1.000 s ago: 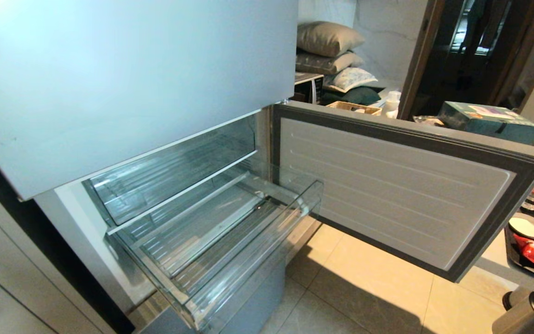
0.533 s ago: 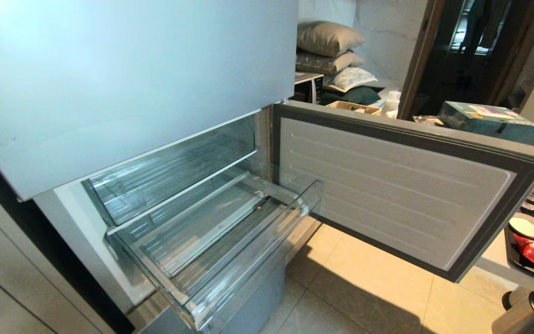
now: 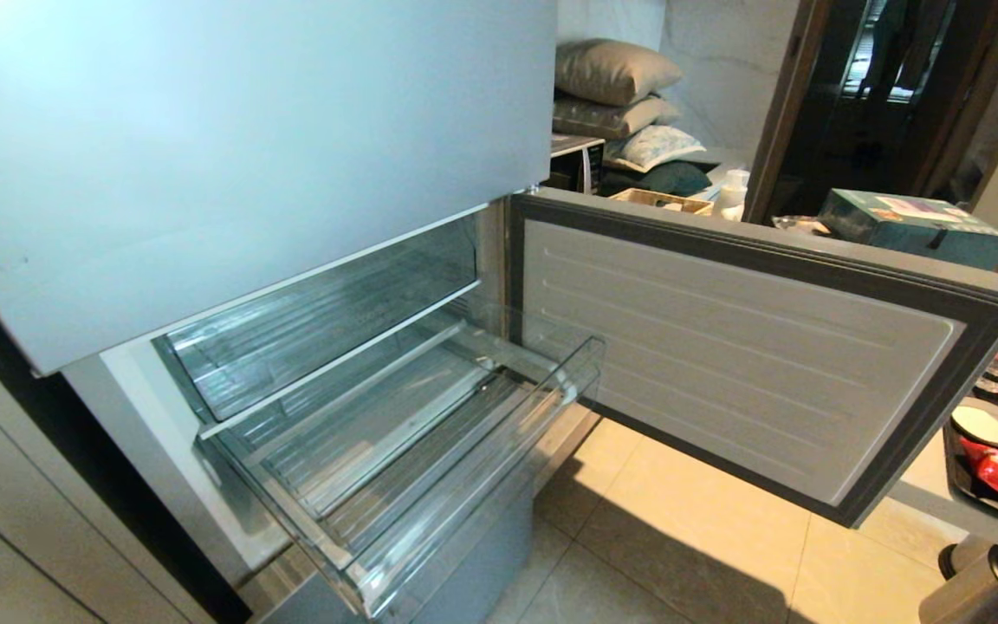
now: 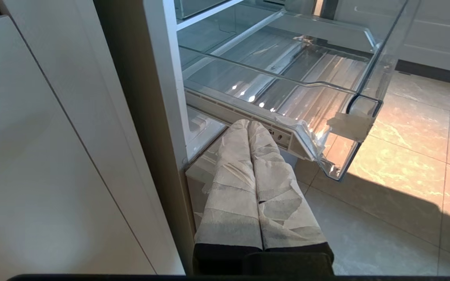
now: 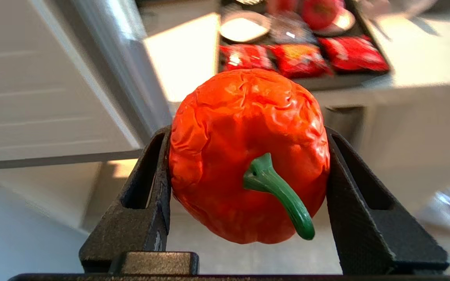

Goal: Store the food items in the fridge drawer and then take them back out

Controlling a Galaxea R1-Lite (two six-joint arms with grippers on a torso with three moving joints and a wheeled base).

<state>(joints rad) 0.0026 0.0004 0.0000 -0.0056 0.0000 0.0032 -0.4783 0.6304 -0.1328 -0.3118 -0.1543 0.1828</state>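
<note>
The fridge drawer [image 3: 430, 451] is standing pulled out and bare at the robot's left front, with neither arm showing above it from the head. The left gripper [image 4: 248, 127] is resting pressed together just under the drawer's side rail. The right gripper [image 5: 248, 175] is clamping the red-orange pepper [image 5: 244, 152] between its fingers, stem toward the wrist, out by the counter tray [image 5: 311, 80], so I judge the carry must go leftward to the drawer.

Home kitchen: fridge [image 3: 248, 156] with open lower door [image 3: 750, 355], tiled floor [image 3: 681, 555] below it, stacked pillows [image 3: 616, 95] behind it, snack tray [image 3: 997, 472] on the counter right of it.
</note>
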